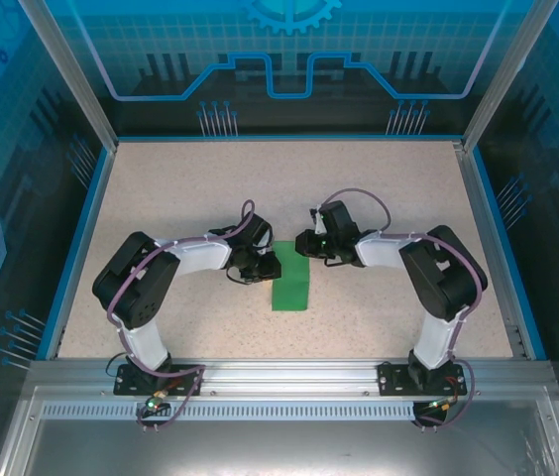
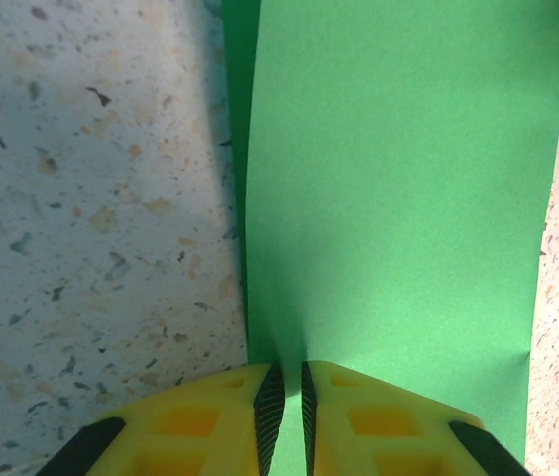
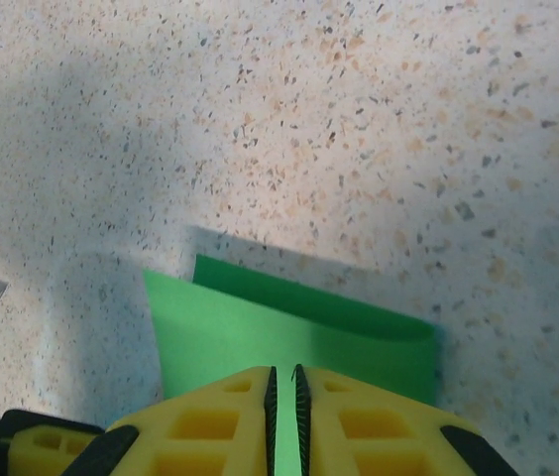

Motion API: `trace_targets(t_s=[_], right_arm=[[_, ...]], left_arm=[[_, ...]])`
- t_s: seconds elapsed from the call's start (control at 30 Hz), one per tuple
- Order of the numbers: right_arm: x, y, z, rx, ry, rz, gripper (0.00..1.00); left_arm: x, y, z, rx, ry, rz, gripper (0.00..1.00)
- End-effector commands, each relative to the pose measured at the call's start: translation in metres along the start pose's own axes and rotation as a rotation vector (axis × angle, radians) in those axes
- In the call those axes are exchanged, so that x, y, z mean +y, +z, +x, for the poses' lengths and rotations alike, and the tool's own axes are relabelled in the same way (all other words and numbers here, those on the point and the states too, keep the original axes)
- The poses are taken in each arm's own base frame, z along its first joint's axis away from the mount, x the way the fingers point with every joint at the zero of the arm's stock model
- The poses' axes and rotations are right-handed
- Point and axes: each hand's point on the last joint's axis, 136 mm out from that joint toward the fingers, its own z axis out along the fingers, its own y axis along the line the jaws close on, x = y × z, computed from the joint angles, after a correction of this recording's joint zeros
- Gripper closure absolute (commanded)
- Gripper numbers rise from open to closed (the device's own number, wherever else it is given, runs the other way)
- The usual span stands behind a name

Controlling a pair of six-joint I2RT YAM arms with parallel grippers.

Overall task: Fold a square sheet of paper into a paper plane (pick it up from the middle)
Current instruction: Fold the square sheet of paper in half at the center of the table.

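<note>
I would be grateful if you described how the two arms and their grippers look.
Both the left arm and the right arm have black joint housings joined by white links, with a purplish cable looping along each. The left gripper and right gripper have yellow fingers with hollow pockets and black ribbed pads.

You see a beige speckled tabletop with a thin blue border around it. Silver metal posts rise at its far corners. A blue translucent panel with a circuit pattern closes the back, and a silver metal rail runs along the near edge.
</note>
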Motion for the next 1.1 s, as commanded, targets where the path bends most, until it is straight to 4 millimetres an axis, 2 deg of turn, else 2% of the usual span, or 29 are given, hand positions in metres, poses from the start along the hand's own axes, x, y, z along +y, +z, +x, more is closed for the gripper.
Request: trace_targets(t_s=[0.0, 0.37, 0.57, 0.7, 0.8, 0.9, 0.93, 0.97, 1.07], right_arm=[[0.001, 0.011, -0.006, -0.001, 0.006, -0.008, 0.84], [-0.030, 0.020, -0.004, 0.019, 0.060, 0.030, 0.85], [-0.052, 0.013, -0.007, 0.008, 0.094, 0.072, 0.86], [-0.059, 0.007, -0.014, -0.011, 0.106, 0.079, 0.86], [-0.055, 0.001, -0.018, -0.017, 0.096, 0.059, 0.86], [-0.042, -0.011, -0.022, -0.032, 0.073, 0.022, 0.85], [-0.032, -0.017, -0.026, -0.048, 0.058, 0.001, 0.85], [-0.032, -0.023, -0.017, -0.037, 0.060, -0.001, 0.85], [-0.013, -0.039, -0.003, -0.024, 0.042, -0.042, 0.85]], left_arm=[[0.073, 0.010, 0.054, 0.158, -0.052, -0.268, 0.80], [0.074, 0.006, 0.057, 0.159, -0.045, -0.276, 0.80], [0.078, 0.003, 0.059, 0.157, -0.048, -0.287, 0.80], [0.078, 0.004, 0.060, 0.160, -0.052, -0.289, 0.80], [0.077, 0.004, 0.059, 0.161, -0.053, -0.286, 0.80], [0.076, 0.004, 0.057, 0.159, -0.053, -0.284, 0.80], [0.075, 0.004, 0.056, 0.157, -0.053, -0.282, 0.80], [0.074, 0.004, 0.055, 0.157, -0.053, -0.281, 0.80], [0.073, 0.006, 0.054, 0.159, -0.053, -0.279, 0.80]])
